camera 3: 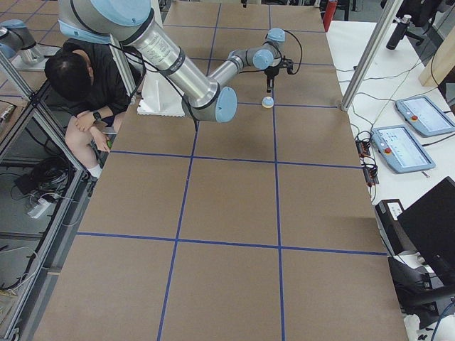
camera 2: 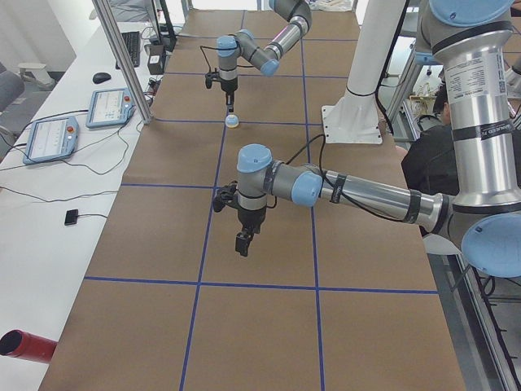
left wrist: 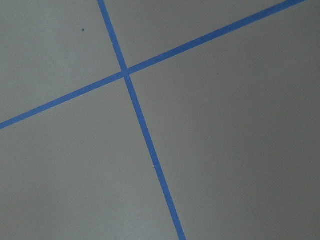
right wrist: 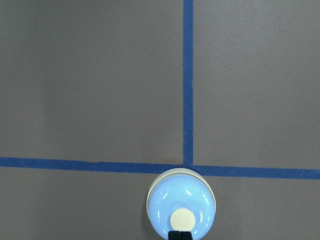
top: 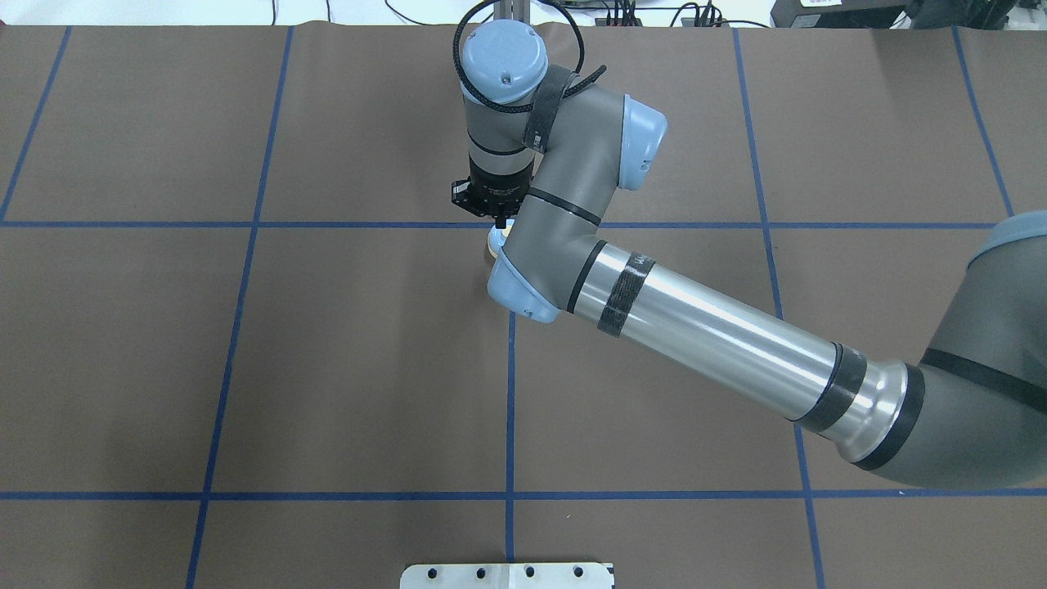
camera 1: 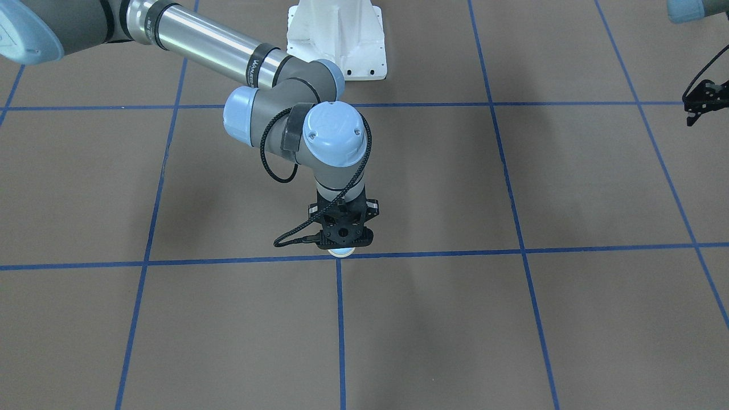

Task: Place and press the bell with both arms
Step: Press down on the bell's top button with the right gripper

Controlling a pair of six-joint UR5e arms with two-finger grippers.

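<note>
The bell (right wrist: 181,207) is light blue with a cream button. It stands on the brown table at a crossing of blue tape lines (camera 1: 343,252). In the overhead view (top: 496,240) my right arm partly hides it. My right gripper (camera 1: 342,242) points straight down just above the bell's button and is shut with nothing in it. Its black fingertips (right wrist: 180,235) show together at the bottom of the right wrist view. My left gripper (camera 1: 703,105) hangs over bare table far from the bell, cut by the view's edge. It is open. The left wrist view shows only table and tape.
The white pedestal (camera 1: 337,40) stands behind the bell on the robot's side. A person (camera 3: 82,85) sits beside the table near the base. Teach pendants (camera 2: 53,134) and a metal frame post (camera 2: 122,57) are along the operators' side. A red cylinder (camera 2: 24,346) lies off the table's corner.
</note>
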